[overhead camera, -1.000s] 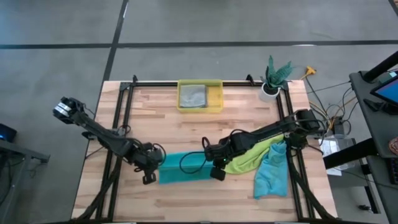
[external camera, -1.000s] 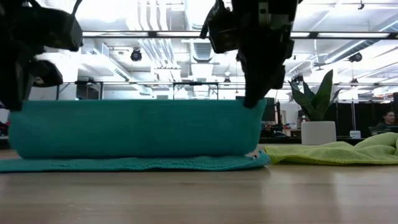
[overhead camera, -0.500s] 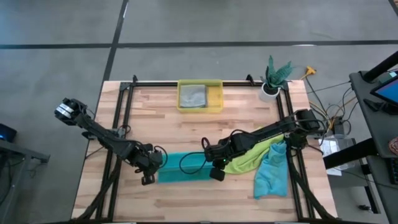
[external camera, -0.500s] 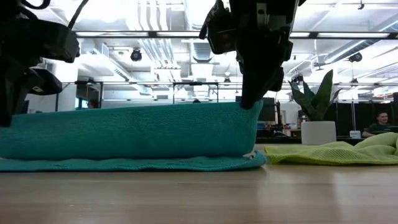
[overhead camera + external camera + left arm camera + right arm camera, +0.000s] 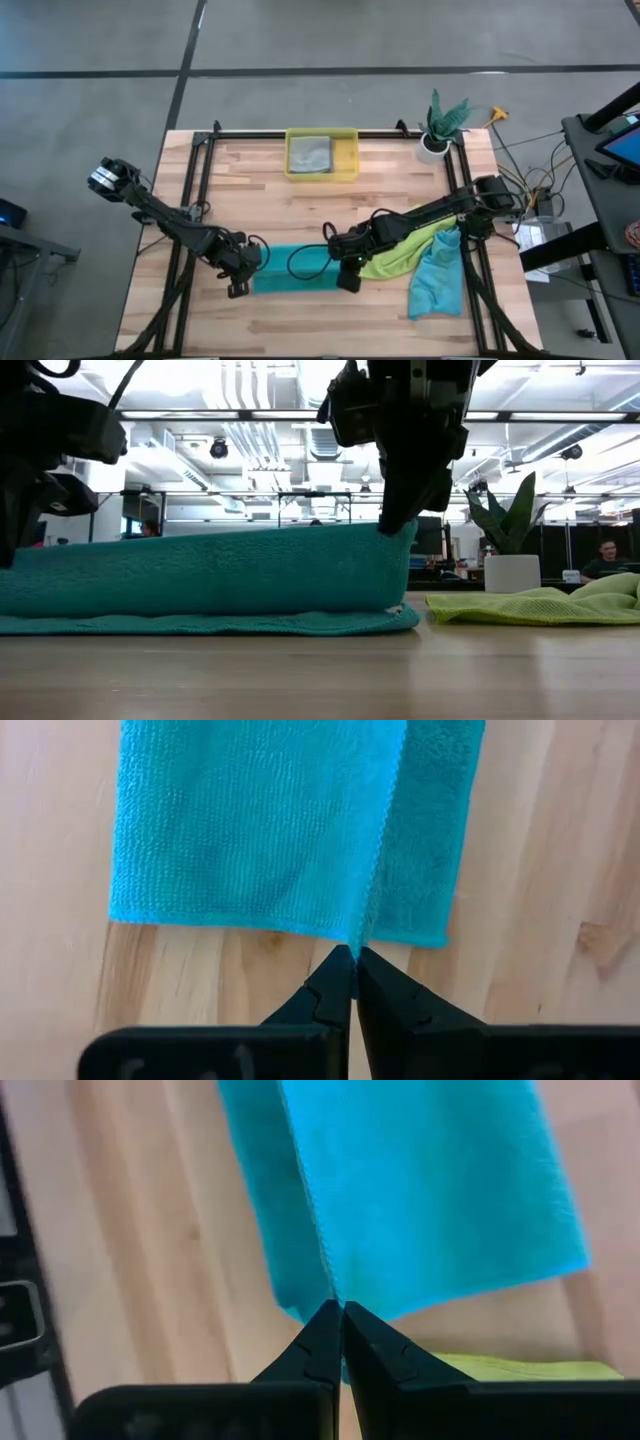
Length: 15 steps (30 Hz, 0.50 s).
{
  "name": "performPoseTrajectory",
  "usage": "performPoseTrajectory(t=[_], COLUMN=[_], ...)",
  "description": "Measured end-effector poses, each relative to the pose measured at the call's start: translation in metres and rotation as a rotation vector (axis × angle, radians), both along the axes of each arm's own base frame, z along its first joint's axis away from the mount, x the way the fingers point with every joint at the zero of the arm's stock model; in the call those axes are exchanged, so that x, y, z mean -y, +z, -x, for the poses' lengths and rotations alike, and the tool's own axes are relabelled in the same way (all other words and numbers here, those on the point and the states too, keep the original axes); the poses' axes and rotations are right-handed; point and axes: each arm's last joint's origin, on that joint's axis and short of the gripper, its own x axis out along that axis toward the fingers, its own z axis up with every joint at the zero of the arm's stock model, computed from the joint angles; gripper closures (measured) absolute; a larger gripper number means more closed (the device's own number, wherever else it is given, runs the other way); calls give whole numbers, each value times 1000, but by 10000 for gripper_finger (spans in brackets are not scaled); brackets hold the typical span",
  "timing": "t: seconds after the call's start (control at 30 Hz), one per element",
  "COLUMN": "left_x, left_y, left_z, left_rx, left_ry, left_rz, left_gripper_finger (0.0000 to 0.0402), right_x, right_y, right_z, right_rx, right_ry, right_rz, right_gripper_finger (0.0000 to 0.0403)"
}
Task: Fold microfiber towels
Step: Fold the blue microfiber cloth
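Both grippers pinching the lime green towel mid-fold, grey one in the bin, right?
Wrong towel. Both the left gripper and right gripper pinch the teal towel, as the wrist views show. The green towel lies beside it. Grey towel is in the bin.

One teal towel lies near the front of the tabletop. Part of it rests flat on the wood, and its top layer is lifted up at both ends, so it hangs like a soft roll over the flat part. The left hand pinches one end of its edge, and the right hand pinches the other end. A lime green towel lies crumpled to the right, just beside it. A second teal towel lies in a bunch, partly on the green one. A grey towel sits at the back.
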Motion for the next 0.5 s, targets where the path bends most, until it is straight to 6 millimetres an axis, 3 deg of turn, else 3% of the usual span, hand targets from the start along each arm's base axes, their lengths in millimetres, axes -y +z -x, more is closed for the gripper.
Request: performPoseTrajectory(t=[0.5], left_x=[1], left_y=[1], left_z=[0], left_rx=[-7], left_ry=[-11], left_rz=[36], left_gripper_finger=[402], right_x=[-2], right_y=[-5], right_z=[0], right_rx=[23], right_ry=[42], right_rz=[-71], right_gripper_finger=[394])
